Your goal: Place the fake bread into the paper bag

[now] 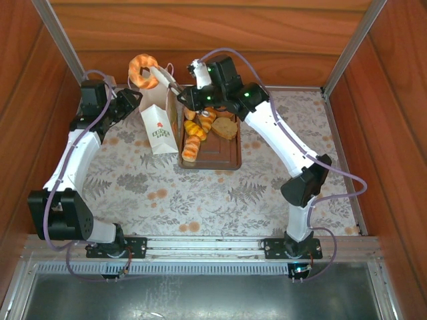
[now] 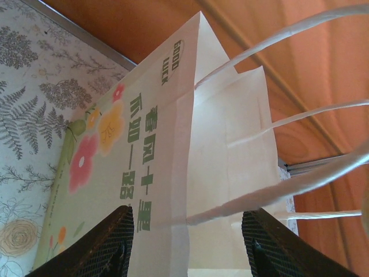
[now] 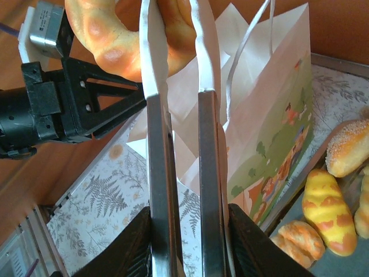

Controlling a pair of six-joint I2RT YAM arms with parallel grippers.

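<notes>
**Doughnut in the tongs, up by the bag's top**

Your left pincer (image 1: 135, 101) is about half open. Its fingers (image 2: 106, 248) sit one on each side of the broad left panel of the paper bag (image 1: 160, 127), near the top edge. You cannot tell whether they press on the paper.

Just right of that pincer the bag stands upright, long axis vertical. Its mouth is up, its loop handles are raised, and its printed front faces the arm bases.

The ring doughnut (image 1: 143, 71) is up high, out past the tip of your right pincer (image 3: 187, 231) and to its left, close to the bag's top rim. Its flat face is turned toward the overhead camera.

The tongs (image 1: 170, 83) have their long axis running from the right pincer up and left to the doughnut. Their two blades are close together and nip the ring.

The right pincer is closed narrow on the tongs, with a finger outside each blade.

Below and right of this pincer a brown tray (image 1: 227, 160) lies just beside the bag's right side, long axis running away from the bases. The other fake bread (image 1: 193, 145) lies on it: yellow croissants roughly lengthwise, a brown bun (image 1: 225, 128) and a seeded roll (image 3: 349, 147).

The surface is a cloth (image 1: 200, 200) printed with ferns and flowers. Wood-panel walls (image 1: 213, 33) stand on three sides, and slanting metal posts (image 1: 60, 33) run up the walls.

The bag's inside is only partly visible. In the right wrist view the frame edge cuts off the doughnut's top. You cannot tell whether the doughnut hangs over the mouth or beside it. The right arm covers the tray's far end, so the piece count is unclear.
</notes>
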